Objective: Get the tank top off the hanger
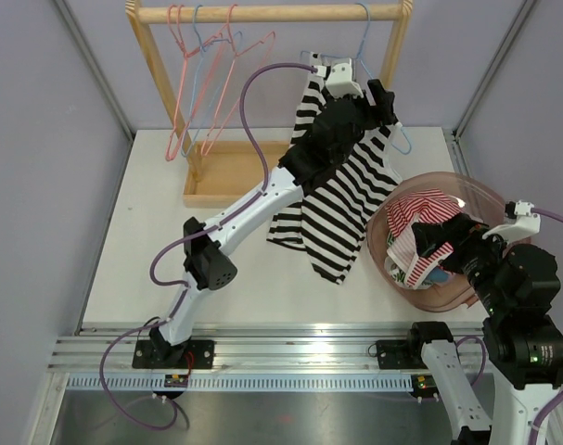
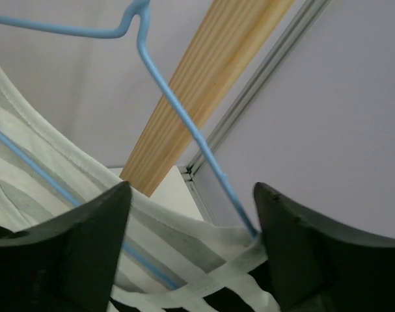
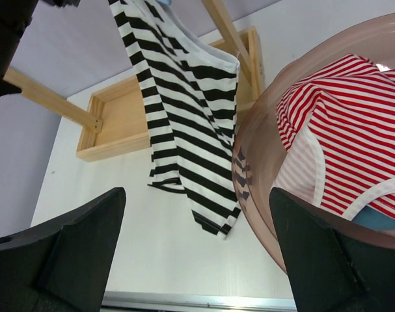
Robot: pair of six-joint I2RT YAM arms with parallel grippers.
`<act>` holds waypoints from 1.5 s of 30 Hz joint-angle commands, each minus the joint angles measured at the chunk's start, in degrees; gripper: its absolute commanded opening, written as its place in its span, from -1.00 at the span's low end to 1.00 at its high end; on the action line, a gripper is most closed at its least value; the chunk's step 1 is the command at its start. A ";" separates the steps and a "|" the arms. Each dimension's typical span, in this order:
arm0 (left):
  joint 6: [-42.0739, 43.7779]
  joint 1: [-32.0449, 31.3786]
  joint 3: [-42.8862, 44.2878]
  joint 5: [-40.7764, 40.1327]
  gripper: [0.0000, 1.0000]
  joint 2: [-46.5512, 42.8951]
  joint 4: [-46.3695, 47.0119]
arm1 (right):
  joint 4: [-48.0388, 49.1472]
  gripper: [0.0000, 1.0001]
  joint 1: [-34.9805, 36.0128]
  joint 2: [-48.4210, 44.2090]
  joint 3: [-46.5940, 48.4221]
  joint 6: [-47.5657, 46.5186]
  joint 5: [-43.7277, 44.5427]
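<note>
Brown bowl (image 1: 467, 183) holding red-striped garment (image 1: 425, 209), tank top (image 1: 341, 213) on hanger (image 2: 184, 116), left fingers (image 2: 60, 247) released, right fingers (image 3: 60, 253) released

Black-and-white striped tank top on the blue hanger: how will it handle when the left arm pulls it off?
Likely floppy: the tank top hangs in loose folds with no shape of its own. Probably light, since the thin wire of the blue hanger carries it. Its strap lies over that wire, so it may snag and drag the hanger along.
</note>
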 commanded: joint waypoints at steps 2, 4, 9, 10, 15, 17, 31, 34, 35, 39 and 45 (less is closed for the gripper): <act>3.25 0.19 7.40 -5.50 0.36 2.30 6.10 | 0.44 0.99 0.35 -0.71 1.23 -0.11 -5.99; 4.56 0.28 6.61 -6.65 0.03 1.95 6.18 | 0.71 0.99 0.52 -1.06 0.88 -0.10 -6.35; 6.06 1.33 6.08 -6.74 -0.28 0.72 4.60 | 1.41 0.99 1.14 -0.62 0.70 -0.46 -6.52; 6.24 1.51 6.00 -6.92 -0.29 0.46 3.12 | 1.41 0.99 1.23 -0.62 0.70 -0.54 -6.52; 6.85 2.83 4.07 -7.97 -0.42 -1.99 -0.75 | 1.59 0.99 1.32 -0.62 1.23 -0.72 -6.70; 7.73 2.83 2.75 -8.24 -0.48 -3.23 -1.02 | 1.76 0.99 1.32 -0.45 1.14 -0.63 -6.61; 4.84 4.85 -2.27 -0.51 -1.00 -12.11 -6.47 | 2.20 0.99 1.32 0.26 1.31 -0.63 -7.58; 3.08 5.64 -4.63 1.51 -1.00 -15.09 -6.74 | 2.46 0.99 1.23 0.26 1.31 -0.37 -7.84; 2.47 5.90 -6.55 2.13 -1.00 -15.88 -6.30 | 2.38 0.99 1.31 0.26 1.31 -0.46 -7.84; 1.76 6.70 -9.65 4.15 -1.00 -20.62 -4.98 | 2.55 0.99 1.23 0.25 1.31 -0.46 -7.75; 2.37 7.05 -16.93 6.79 -1.00 -26.69 -1.64 | 2.99 0.99 1.31 0.96 1.40 -1.60 -7.49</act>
